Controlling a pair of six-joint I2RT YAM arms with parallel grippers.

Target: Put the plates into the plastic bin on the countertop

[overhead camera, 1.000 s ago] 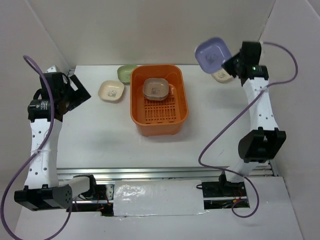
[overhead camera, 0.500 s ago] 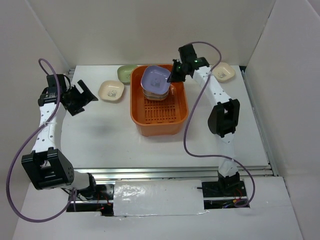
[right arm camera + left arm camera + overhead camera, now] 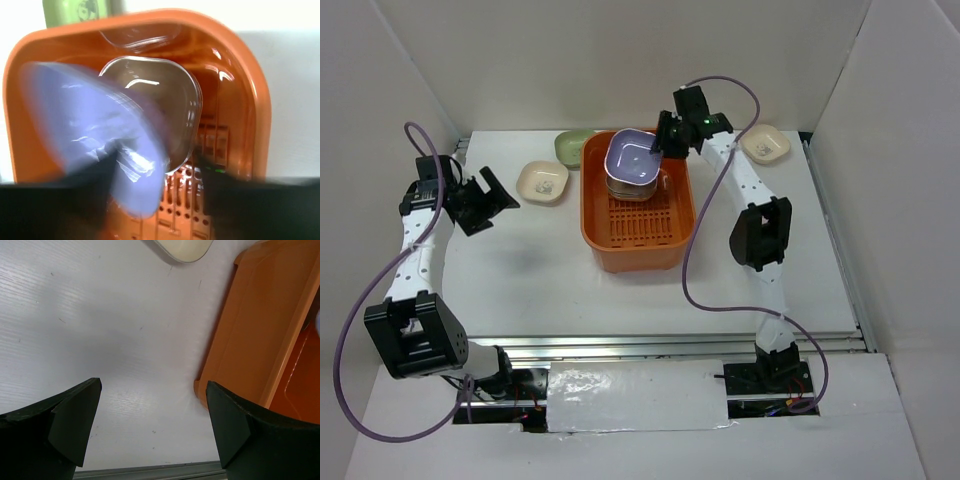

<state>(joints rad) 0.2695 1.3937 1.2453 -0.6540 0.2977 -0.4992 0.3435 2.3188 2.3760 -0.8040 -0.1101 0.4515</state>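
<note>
A purple plate (image 3: pixel 635 160) is dropping onto a stack of plates (image 3: pixel 632 188) in the far half of the orange plastic bin (image 3: pixel 640 250). My right gripper (image 3: pixel 665 140) hovers at that plate's right edge. In the right wrist view the purple plate (image 3: pixel 95 135) is a blur over a brownish plate (image 3: pixel 160 100), and the right gripper (image 3: pixel 157 172) has its fingers apart, open. My left gripper (image 3: pixel 495 195) stands wide open over the countertop (image 3: pixel 520 270), left of the bin, holding nothing. The left gripper (image 3: pixel 152 425) shows only bare white surface between its fingers.
On the countertop lie a cream plate (image 3: pixel 543 182) left of the bin, a green plate (image 3: pixel 570 147) behind the bin's far-left corner, and another cream plate (image 3: pixel 765 145) at the far right. A metal rail (image 3: pixel 650 345) runs along the front edge. White walls enclose three sides.
My right arm swung left from the far right with the purple plate and brought it down over the stack in the bin; its jaws have parted. The left arm shifted slightly right.
</note>
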